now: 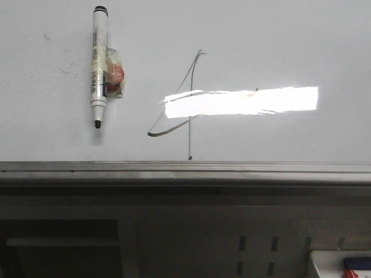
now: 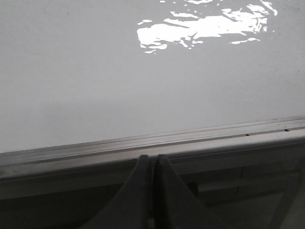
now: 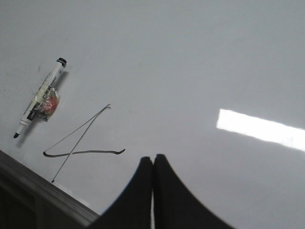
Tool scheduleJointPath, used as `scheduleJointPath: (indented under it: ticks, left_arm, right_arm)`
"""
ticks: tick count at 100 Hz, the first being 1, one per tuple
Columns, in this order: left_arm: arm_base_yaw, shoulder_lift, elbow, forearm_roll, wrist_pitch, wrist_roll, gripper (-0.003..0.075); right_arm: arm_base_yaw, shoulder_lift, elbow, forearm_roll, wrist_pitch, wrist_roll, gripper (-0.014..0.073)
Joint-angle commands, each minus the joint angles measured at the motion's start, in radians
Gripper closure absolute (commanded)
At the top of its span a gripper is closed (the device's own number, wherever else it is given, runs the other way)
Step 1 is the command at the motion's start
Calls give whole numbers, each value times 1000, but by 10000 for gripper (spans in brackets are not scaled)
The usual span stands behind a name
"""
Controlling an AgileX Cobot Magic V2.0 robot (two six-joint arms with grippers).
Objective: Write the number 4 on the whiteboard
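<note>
The whiteboard fills the front view, with a grey rim along its near edge and a bright light reflection. A thin dark number 4 is drawn near the rim; it also shows in the right wrist view. A white marker with a black cap and tip lies on the board left of the figure, also seen in the right wrist view. My left gripper is shut and empty over the board's rim. My right gripper is shut and empty over the board, right of the figure.
A red object in clear wrap is taped to the marker. A small white tray with red and blue items sits at the front right, below the board. A grey frame runs under the rim.
</note>
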Motion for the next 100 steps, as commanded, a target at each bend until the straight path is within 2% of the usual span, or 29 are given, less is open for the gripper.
scheduleJointPath:
  ticks: [1, 25, 32, 34, 36, 37, 47, 50, 54, 62, 74, 100]
  left_arm:
    - [1, -20, 35, 0, -52, -8, 741]
    - [1, -20, 35, 0, -52, -8, 741]
    - [1, -20, 35, 0, -52, -8, 741]
    - [1, -20, 35, 0, -52, -8, 741]
    - [1, -20, 35, 0, -52, -8, 741]
    - [1, -20, 35, 0, -52, -8, 741]
    - [1, -20, 35, 0, -52, -8, 741]
    - [1, -20, 35, 0, -52, -8, 741]
    - [1, -20, 35, 0, -52, -8, 741]
    - [1, -20, 35, 0, -52, -8, 741]
    - [1, -20, 35, 0, -52, -8, 741]
    - [1, -20, 35, 0, -59, -8, 741]
  right_arm:
    - [-4, 6, -26, 4, -68, -2, 659]
    - [-4, 6, -15, -2, -60, -2, 659]
    - [-32, 6, 6, -107, -80, 19, 659]
    - [-49, 6, 12, -163, -80, 67, 659]
    - [-69, 6, 17, -256, -65, 177, 659]
    - [-76, 6, 20, -256, -60, 177, 659]
    - [-195, 6, 44, -690, 53, 726, 659]
    - [-231, 2, 57, -773, 72, 846, 659]
    - [-284, -9, 74, -834, 77, 943, 659]
    - [-365, -56, 128, -834, 52, 966, 659]
    - [-425, -172, 209, -834, 71, 966, 659]
    - [-434, -210, 229, -832, 246, 966, 659]
